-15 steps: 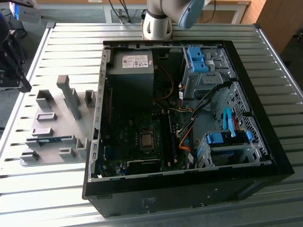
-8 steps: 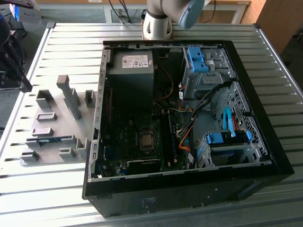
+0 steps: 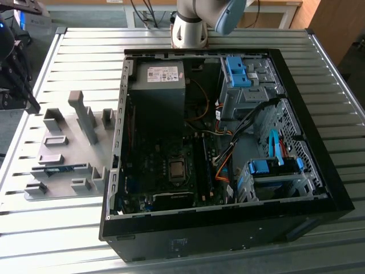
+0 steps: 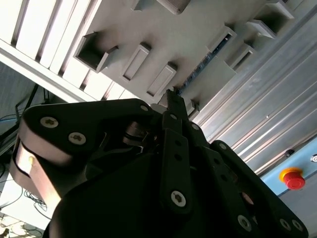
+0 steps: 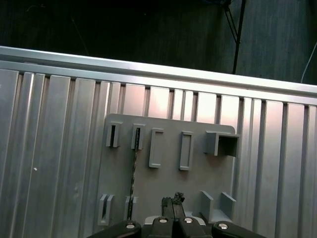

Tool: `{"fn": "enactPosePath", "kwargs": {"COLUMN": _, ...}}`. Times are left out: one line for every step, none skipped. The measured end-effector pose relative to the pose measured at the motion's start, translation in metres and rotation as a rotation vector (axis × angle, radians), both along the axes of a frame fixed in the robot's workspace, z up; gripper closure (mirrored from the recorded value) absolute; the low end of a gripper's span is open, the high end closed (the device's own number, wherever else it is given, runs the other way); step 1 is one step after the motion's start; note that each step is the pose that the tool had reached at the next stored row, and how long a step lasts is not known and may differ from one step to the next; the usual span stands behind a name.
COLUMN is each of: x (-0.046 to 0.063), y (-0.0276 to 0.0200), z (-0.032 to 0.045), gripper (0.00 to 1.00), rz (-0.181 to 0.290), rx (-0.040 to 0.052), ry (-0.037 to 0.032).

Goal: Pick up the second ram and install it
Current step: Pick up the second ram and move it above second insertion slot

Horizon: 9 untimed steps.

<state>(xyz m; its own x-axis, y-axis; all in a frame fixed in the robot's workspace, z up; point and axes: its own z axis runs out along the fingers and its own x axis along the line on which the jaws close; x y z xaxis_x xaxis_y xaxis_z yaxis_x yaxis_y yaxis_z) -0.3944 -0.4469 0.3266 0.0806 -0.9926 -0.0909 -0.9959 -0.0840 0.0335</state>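
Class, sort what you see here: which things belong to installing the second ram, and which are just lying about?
Belongs to the job: second ram held in the grey holder plate; gripper near that plate; open computer case.
Just lying about: red stop button; blue drive-bay latches; power supply.
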Motion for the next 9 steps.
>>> {"fn": "enactPosePath", "kwargs": {"x": 0.0000, "y": 0.0000, "z": -0.0007, "gripper": 0.90, "rz": 0.000, "rx": 0.0000, "ry": 0.0001}}
{"fn": "enactPosePath", "kwargs": {"x": 0.0000, "y": 0.0000, "z": -0.0015, "gripper": 0.90, "rz": 0.000, "rx": 0.0000, "ry": 0.0000}}
{"fn": "enactPosePath", "kwargs": {"x": 0.0000, "y": -0.0001, "z": -0.0023, "gripper": 0.90, "rz": 0.000, "rx": 0.0000, "ry": 0.0000}}
{"fn": "enactPosePath", "kwargs": {"x": 0.0000, "y": -0.0001, "z": -0.0030, "gripper": 0.90, "rz": 0.000, "rx": 0.0000, "ry": 0.0000}}
{"fn": "enactPosePath", "kwargs": {"x": 0.0000, "y": -0.0001, "z": -0.0036, "gripper": 0.90, "rz": 0.000, "rx": -0.0001, "ry": 0.0001}}
{"fn": "enactPosePath", "kwargs": {"x": 0.0000, "y": -0.0002, "z": -0.0043, "gripper": 0.90, "rz": 0.000, "rx": 0.0000, "ry": 0.0000}}
{"fn": "enactPosePath", "kwargs": {"x": 0.0000, "y": -0.0002, "z": -0.0048, "gripper": 0.90, "rz": 0.000, "rx": -0.0001, "ry": 0.0001}}
{"fn": "enactPosePath", "kwargs": {"x": 0.0000, "y": -0.0002, "z": -0.0050, "gripper": 0.90, "rz": 0.000, "rx": -0.0002, "ry": 0.0003}}
{"fn": "enactPosePath", "kwargs": {"x": 0.0000, "y": -0.0002, "z": -0.0051, "gripper": 0.90, "rz": 0.000, "rx": -0.0002, "ry": 0.0003}}
